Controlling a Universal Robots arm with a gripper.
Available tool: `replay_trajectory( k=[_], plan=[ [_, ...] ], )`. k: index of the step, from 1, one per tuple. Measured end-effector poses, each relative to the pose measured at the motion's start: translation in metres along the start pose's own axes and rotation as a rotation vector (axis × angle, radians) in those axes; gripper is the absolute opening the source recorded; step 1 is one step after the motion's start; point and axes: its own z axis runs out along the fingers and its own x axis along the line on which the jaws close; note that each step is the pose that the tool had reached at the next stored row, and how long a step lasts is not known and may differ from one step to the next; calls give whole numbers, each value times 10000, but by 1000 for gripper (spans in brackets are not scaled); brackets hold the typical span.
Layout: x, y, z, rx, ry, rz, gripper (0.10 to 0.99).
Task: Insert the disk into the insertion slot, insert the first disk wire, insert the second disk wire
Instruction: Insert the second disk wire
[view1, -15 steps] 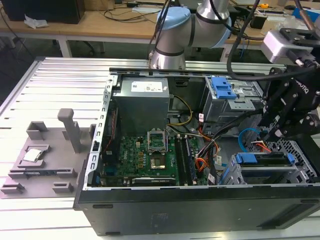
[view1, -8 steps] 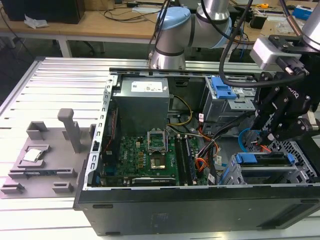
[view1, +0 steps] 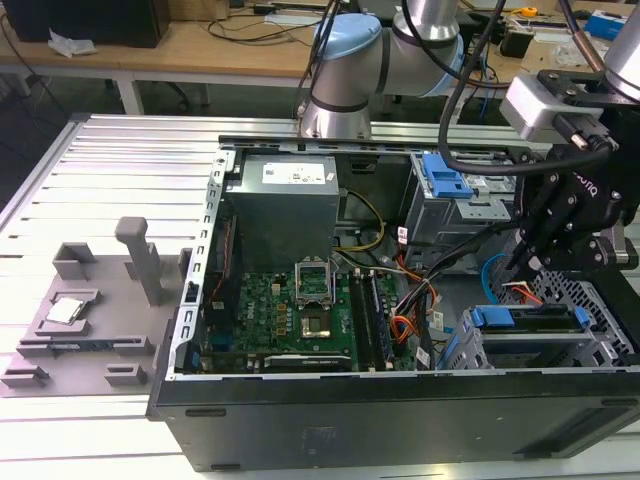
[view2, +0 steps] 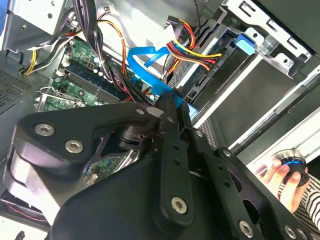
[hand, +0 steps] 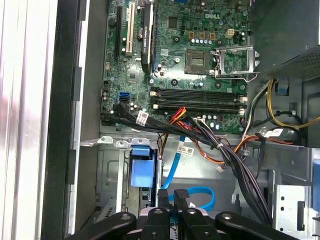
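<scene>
The disk (view1: 527, 319), framed by its bright blue carrier, lies in the insertion slot (view1: 592, 300) of the silver perforated cage at the exterior view's right. My black gripper (view1: 520, 268) hangs just above the disk's rear end. In both wrist views its fingers (view2: 176, 131) are shut on the end of a thin blue wire (view2: 142, 65), which loops back toward the board. The gripper (hand: 172, 204) and the blue wire's loop (hand: 196, 192) sit close to the carrier's blue tab (hand: 141, 167). A red, yellow and black wire bundle (view2: 195, 50) ends next to the disk.
The open computer case holds a green motherboard (view1: 300, 305), a grey power supply (view1: 285, 205) and a taller grey cage with a blue latch (view1: 445, 180). Thick black cables (hand: 235, 165) cross near the gripper. A grey fixture plate (view1: 90, 310) lies at the exterior view's left. A hand (view2: 285, 180) holds a knob.
</scene>
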Motion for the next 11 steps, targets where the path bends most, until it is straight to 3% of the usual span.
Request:
replay_trajectory(
  k=[3, 8, 11],
  plan=[
    [7, 0, 0, 0, 1, -19, 161],
    [200, 8, 9, 0, 2, -19, 161],
    [219, -20, 69, -4, 1, -19, 161]
  ],
)
